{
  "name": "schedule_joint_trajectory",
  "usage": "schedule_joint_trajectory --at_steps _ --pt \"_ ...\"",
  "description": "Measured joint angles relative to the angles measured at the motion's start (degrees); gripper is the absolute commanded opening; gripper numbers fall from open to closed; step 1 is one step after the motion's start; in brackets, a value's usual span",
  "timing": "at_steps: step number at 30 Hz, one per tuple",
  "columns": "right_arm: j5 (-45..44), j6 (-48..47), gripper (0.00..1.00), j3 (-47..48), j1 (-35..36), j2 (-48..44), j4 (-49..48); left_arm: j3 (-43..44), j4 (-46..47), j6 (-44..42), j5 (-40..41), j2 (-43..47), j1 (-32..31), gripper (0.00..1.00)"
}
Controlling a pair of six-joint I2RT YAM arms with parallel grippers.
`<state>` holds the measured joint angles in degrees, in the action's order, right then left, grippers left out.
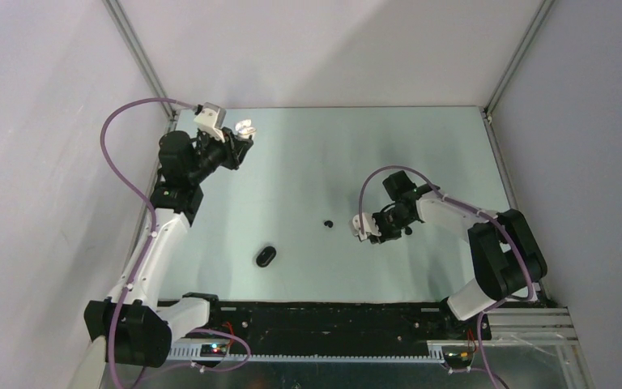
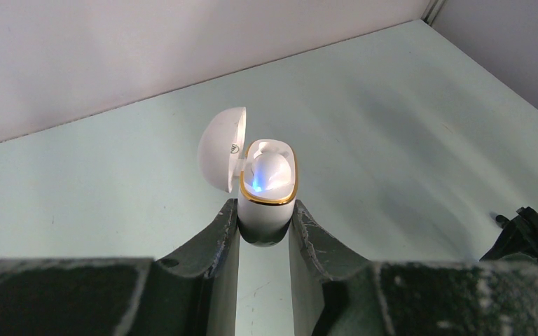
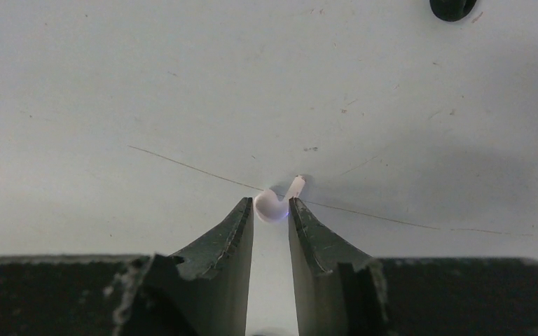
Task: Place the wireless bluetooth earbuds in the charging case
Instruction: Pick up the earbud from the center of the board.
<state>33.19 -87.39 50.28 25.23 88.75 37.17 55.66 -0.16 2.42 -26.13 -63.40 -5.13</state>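
My left gripper [image 2: 266, 222] is shut on the base of a white charging case [image 2: 268, 199] with a gold rim and holds it up at the back left [image 1: 245, 127]. Its lid is open, and a white earbud [image 2: 270, 171] sits inside with a blue light. My right gripper [image 3: 272, 207] is low over the table, its fingertips part open over a second white earbud [image 3: 274, 203] whose stem points away. In the top view this gripper [image 1: 379, 233] is right of centre. One black earbud [image 1: 328, 222] lies on the table to its left. The other black earbud is just to its right.
A closed black case [image 1: 265, 256] lies on the table near the front, left of centre. A black object [image 3: 452, 7] is cut by the top edge of the right wrist view. Grey walls with metal posts close off the back and sides.
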Motion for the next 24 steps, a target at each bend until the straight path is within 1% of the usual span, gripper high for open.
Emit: schedule_joint_trajectory --at_steps 9,24 --pt "-0.9 -1.7 0.31 1.8 -0.8 2.6 2.5 0.0 0.0 -0.1 0.0 0.0 0.0 0.0" --pt "-0.7 -2.2 0.38 1.9 -1.0 3.5 4.4 0.0 0.0 -0.1 0.0 -0.4 -0.6 0.0"
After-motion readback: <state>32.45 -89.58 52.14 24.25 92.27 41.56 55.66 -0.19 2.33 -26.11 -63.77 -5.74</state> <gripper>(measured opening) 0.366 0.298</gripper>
